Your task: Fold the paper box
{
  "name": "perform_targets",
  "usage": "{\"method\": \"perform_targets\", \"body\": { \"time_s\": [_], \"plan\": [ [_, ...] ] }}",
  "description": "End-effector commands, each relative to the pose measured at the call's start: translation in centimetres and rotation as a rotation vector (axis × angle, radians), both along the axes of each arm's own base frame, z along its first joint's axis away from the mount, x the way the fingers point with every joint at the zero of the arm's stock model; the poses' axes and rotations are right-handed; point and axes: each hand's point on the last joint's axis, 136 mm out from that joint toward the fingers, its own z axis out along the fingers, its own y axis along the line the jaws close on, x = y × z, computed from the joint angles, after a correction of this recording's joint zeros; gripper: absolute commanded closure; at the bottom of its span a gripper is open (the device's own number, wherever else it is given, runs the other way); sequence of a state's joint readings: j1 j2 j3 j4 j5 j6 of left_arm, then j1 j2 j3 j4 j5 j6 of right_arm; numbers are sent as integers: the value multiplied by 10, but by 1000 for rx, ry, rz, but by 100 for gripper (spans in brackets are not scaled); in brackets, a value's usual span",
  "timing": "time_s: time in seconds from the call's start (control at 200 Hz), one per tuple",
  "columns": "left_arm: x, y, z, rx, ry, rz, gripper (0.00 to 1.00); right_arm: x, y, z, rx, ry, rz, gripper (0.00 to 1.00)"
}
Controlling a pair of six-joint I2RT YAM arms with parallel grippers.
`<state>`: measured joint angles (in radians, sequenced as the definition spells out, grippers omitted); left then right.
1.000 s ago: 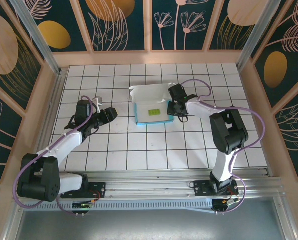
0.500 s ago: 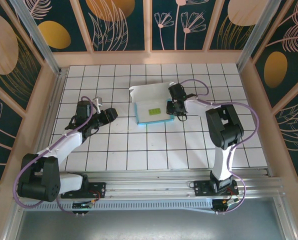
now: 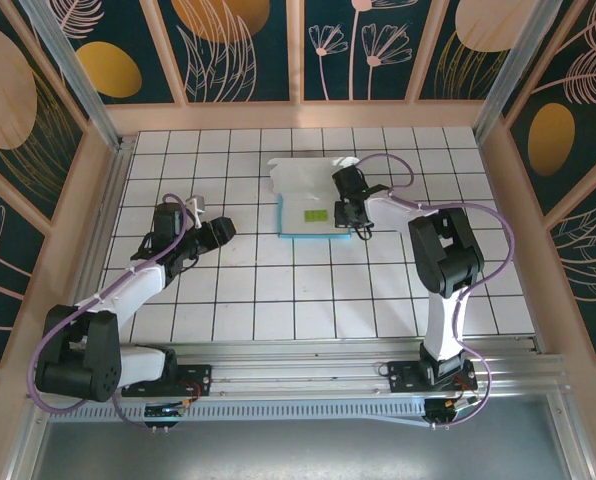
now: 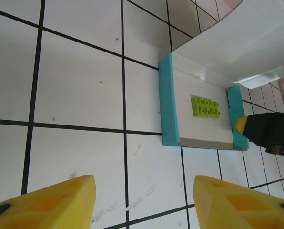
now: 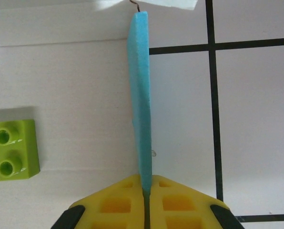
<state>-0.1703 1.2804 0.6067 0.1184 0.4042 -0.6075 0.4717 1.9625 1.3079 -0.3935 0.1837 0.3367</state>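
Near the bench's (image 3: 278,300) far edge the paper box (image 3: 298,224) lies open, its right turquoise flap (image 5: 141,95) clamped upright by the right jaws; the left jaws are held apart, well clear. Side-wall folding is judged underway; next, the flap must be creased firmly.

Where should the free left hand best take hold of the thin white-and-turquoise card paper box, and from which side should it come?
Pinch the upright turquoise left side wall of the paper box at its top edge, coming from above on the box's left. It stands as a thin blade, nearest the open left hand; the right hand is shut on the opposite wall.
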Motion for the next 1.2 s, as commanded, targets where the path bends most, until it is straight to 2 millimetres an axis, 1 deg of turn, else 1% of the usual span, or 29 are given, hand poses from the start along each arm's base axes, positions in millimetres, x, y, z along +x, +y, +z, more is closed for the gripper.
{"method": "perform_targets", "body": {
  "time_s": [0.0,0.205,0.245,0.275,0.29,0.35,0.37,0.39,0.48,0.506,0.541,0.646,0.691,0.766,0.791,0.826,0.851,0.871,0.906,0.956,1.016,1.081,1.196],
  "plan": [
    [0,-2,-2,-10,-6,-4,44,-3,-14,-4,-96,8,2,100],
    [-1,0,-4,8,-1,-5,43,-10,-34,-28,-229,46,-10,100],
    [-1,0,-3,9,-4,-4,43,-12,-35,-33,-234,57,-6,82],
    [-1,0,-3,8,-3,-4,43,-13,-32,-35,-219,59,-1,72],
    [-1,0,-3,8,-3,-4,43,-14,-30,-37,-205,62,5,68],
    [0,-1,-2,7,-6,-5,43,-14,-26,-38,-174,66,10,66],
    [0,-1,-2,7,-5,-5,43,-14,-25,-38,-164,65,10,66],
    [0,0,-2,7,-6,-5,43,-13,-24,-39,-157,65,12,68],
    [0,-1,-1,4,-6,-7,43,-11,-24,-41,-158,68,9,88],
    [0,-2,0,3,-7,-6,43,-10,-25,-41,-168,69,4,92],
    [0,-2,0,2,-6,-6,42,-10,-28,-43,-188,70,0,95],
    [-1,-2,-1,1,-4,-6,42,-11,-38,-45,-243,70,-8,99],
    [-1,-2,0,0,-5,-7,42,-11,-39,-46,-249,68,-6,100],
    [0,-2,0,-2,-6,-7,42,-10,-37,-43,-240,62,3,99],
    [0,-3,0,-3,-6,-7,42,-9,-35,-42,-232,61,6,93],
    [0,-3,0,-4,-6,-7,42,-7,-32,-39,-219,55,8,81],
    [0,-3,0,-5,-4,-8,42,-5,-30,-36,-208,49,9,74],
    [0,-3,0,-6,-5,-9,42,-4,-28,-34,-199,44,11,71],
    [0,-3,0,-7,-4,-8,42,-1,-26,-30,-186,33,12,70],
    [0,-3,1,-7,-5,-9,42,6,-22,-24,-166,16,13,71],
    [-1,-4,1,-6,-4,-10,42,12,-19,-23,-151,7,15,77],
    [-1,-3,1,-4,-4,-10,42,15,-21,-28,-160,10,12,85],
    [-2,-3,1,-2,-3,-8,42,15,-24,-42,-184,26,17,94]
  ]
}}
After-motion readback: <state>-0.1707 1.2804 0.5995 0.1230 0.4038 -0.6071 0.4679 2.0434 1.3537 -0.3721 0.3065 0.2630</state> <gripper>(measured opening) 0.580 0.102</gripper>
